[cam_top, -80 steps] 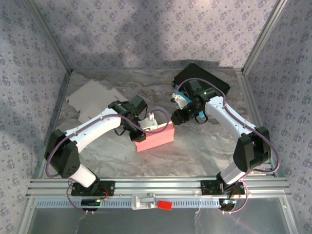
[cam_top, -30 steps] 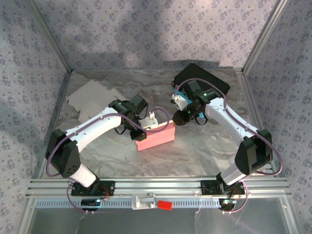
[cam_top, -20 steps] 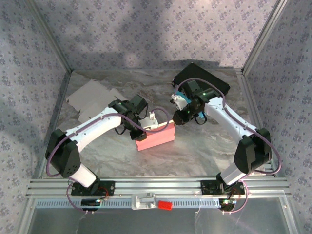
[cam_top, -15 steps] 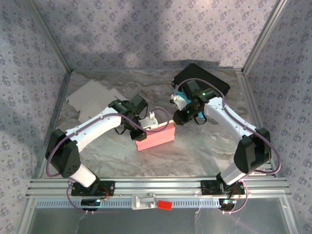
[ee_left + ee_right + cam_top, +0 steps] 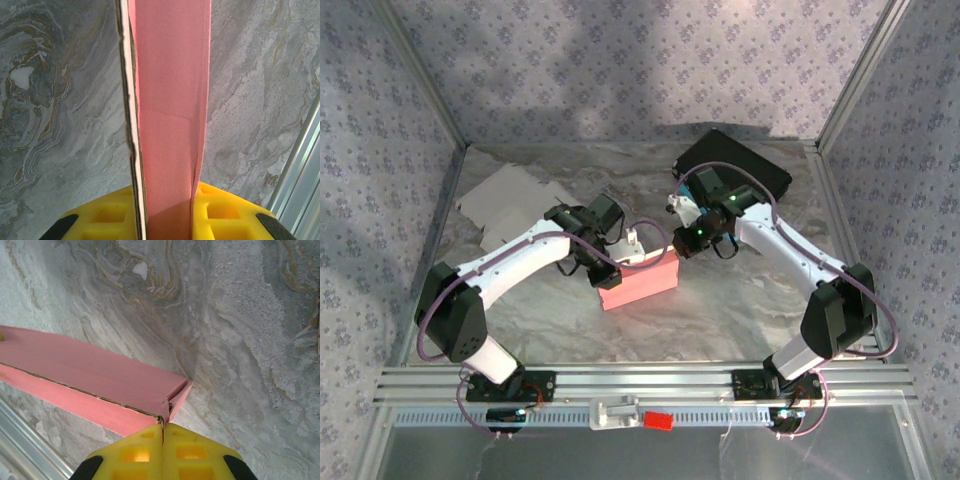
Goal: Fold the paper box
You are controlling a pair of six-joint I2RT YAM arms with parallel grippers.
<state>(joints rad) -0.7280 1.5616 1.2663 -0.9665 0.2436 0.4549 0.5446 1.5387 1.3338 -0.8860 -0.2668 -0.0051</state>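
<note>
Top external view is showing the paper box [image 5: 640,285] lying mid-table, slightly left of centre, between the two arms, which are reaching in from either side. The left gripper [image 5: 165,202] is clamping one upright pink wall of it, with its yellow fingers [image 5: 85,220] narrowly parted and the panel and its white-edged inner layer sandwiched between them. That grip is probably anchoring the box so it is not sliding while the other end is being worked. The right gripper [image 5: 162,432] is sitting fully closed, pads pressed together, its tip touching the corner at the box's right end, where a small flap is folding inward. Whether a sliver of paper is being nipped there I cannot tell. By the look of it, it is acting as a blunt pusher, tucking the end flap. Spare flat sheets [image 5: 505,200] are lying well apart at the back left.
</note>
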